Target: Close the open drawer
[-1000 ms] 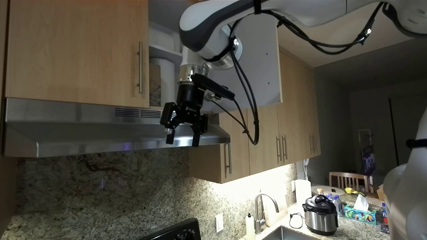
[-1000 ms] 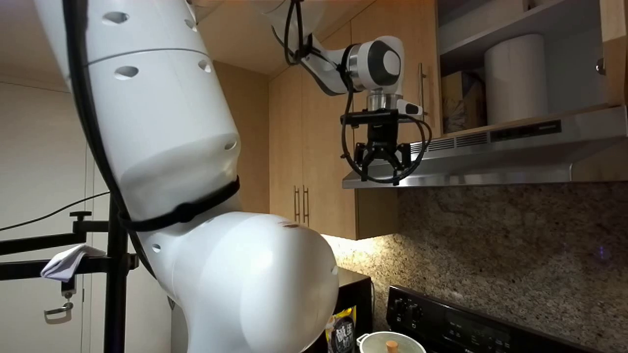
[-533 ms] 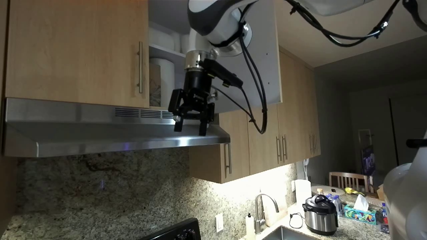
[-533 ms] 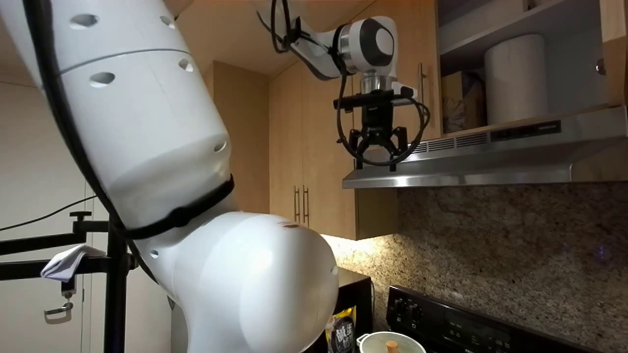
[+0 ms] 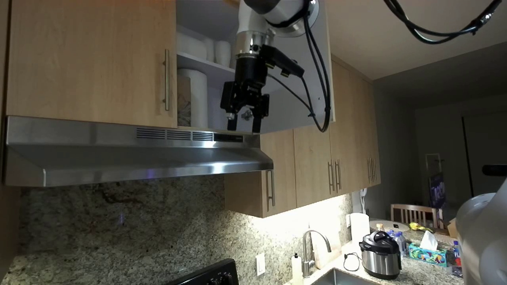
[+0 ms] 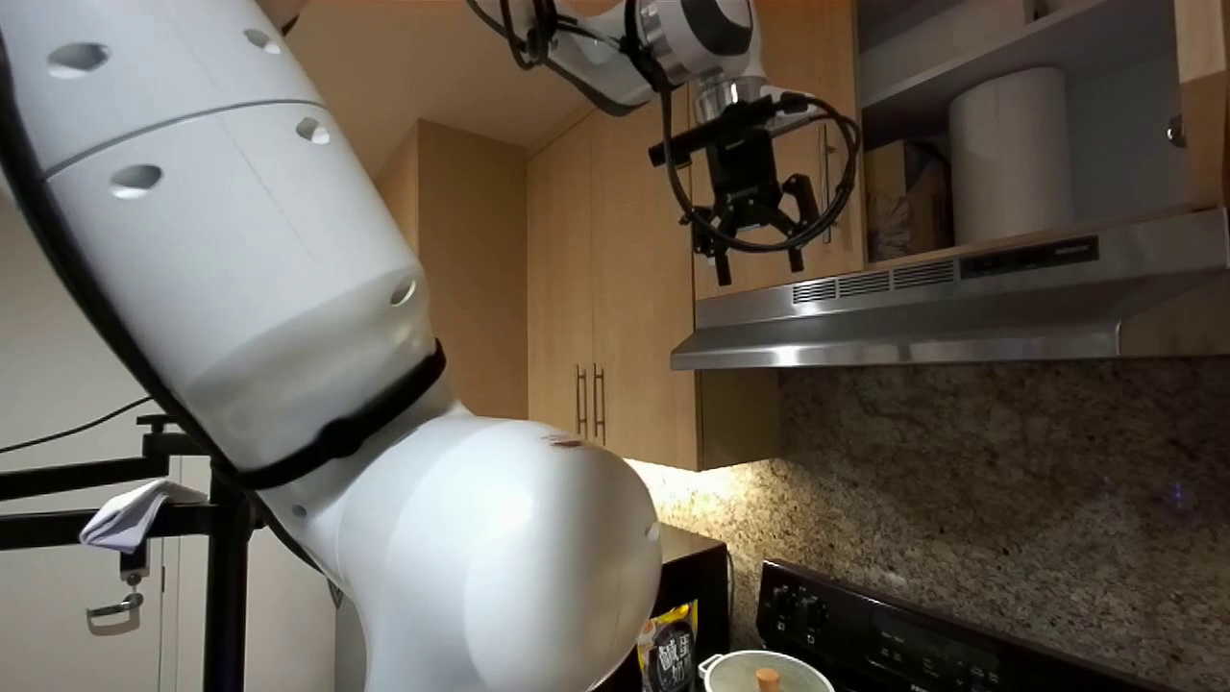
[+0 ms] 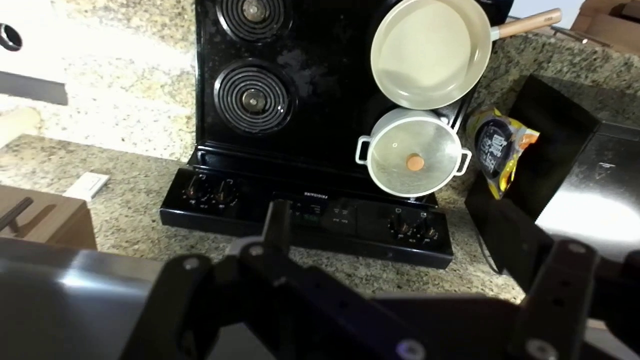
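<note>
No open drawer shows. An upper cabinet stands open above the range hood. Its open door (image 5: pixel 301 95) shows its pale inner face in an exterior view, and its edge (image 6: pixel 1201 125) shows at the right of an exterior view. My gripper (image 5: pixel 244 126) is open and empty, pointing down. It overlaps the door's inner face in that view; contact cannot be told. In an exterior view, the gripper (image 6: pixel 759 266) hangs in front of the closed cabinet door beside the opening. In the wrist view, the spread fingers of the gripper (image 7: pixel 395 207) have nothing between them.
The steel range hood (image 5: pixel 138 158) lies below the cabinet. A paper roll (image 6: pixel 1009 154) stands inside it. The closed left door (image 5: pixel 91 59) has a bar handle. The stove (image 7: pixel 320 90) below holds a pan (image 7: pixel 425 50) and a lidded pot (image 7: pixel 415 155). A snack bag (image 7: pixel 495 145) is beside them.
My gripper has risen above the hood's lower edge, shifting right in one exterior view. In the other it has risen and tilted slightly. It stays open; the cabinet door has not moved.
</note>
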### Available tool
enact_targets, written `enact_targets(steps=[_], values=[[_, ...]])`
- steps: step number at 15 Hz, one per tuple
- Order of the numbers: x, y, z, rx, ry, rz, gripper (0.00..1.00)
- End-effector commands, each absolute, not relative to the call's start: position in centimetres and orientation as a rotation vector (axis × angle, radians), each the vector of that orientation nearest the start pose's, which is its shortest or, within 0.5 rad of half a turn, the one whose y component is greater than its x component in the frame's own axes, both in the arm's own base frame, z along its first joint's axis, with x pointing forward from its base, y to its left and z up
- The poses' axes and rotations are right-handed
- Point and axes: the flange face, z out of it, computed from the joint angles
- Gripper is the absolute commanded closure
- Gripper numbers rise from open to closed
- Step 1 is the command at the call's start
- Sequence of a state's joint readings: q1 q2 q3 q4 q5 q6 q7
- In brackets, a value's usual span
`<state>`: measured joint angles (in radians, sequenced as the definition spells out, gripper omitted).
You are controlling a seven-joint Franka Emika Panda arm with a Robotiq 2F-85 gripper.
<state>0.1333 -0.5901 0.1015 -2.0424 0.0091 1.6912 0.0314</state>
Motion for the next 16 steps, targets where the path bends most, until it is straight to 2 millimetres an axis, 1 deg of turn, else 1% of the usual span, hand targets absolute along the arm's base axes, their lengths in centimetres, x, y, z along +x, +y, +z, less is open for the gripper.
enact_targets(steps=[1, 3, 5, 6, 8, 13, 15, 16], values=[[34.8, 7.9, 71.3, -3.151, -0.276, -0.517, 0.0], [33.8, 6.7, 72.9, -3.126, -0.228, -0.594, 0.0], [33.1, 6.0, 73.9, -3.097, -0.213, -0.636, 0.0], [33.8, 6.7, 73.2, -3.106, -0.2, -0.578, 0.0], [33.4, 6.5, 73.7, -3.101, -0.195, -0.593, 0.0], [33.8, 6.8, 73.3, -3.116, -0.207, -0.589, 0.0], [33.3, 6.2, 74.1, -3.121, -0.201, -0.604, 0.0], [33.0, 5.8, 74.8, -3.116, -0.189, -0.631, 0.0]])
